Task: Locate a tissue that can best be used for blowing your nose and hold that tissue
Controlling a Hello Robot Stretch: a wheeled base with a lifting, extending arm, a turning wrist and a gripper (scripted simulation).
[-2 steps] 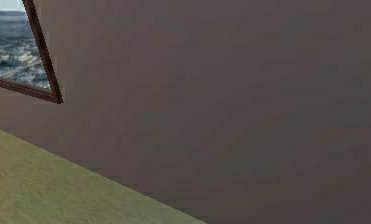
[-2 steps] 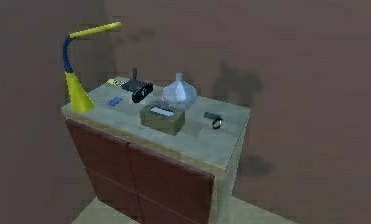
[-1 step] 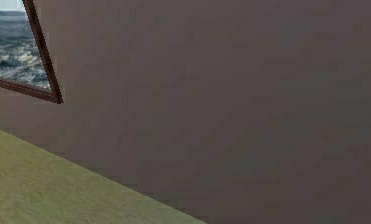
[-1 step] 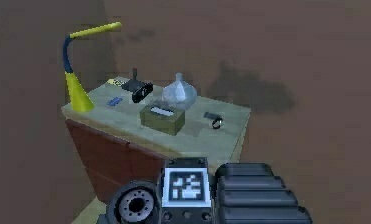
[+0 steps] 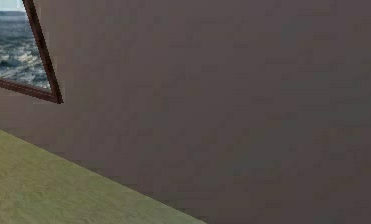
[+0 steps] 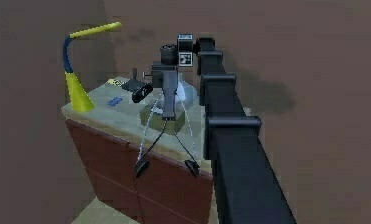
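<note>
Claw was recorded at the centre of the arm side view, its dark body at the far end of the arm. Its two thin fingers reached down across the red-brown front of the bench. Because objects stood on the bench behind the claw, I could not tell its state or whether it held anything.

A pale rounded object sat on the bench top just right of the claw's body; whether it was the tissue could not be told. A yellow cone with a bent neck stood at upper left, with a small blue item and a dark item beside it.

Forward view: plain wall, a framed sea picture at upper left, and floor at lower left.
</note>
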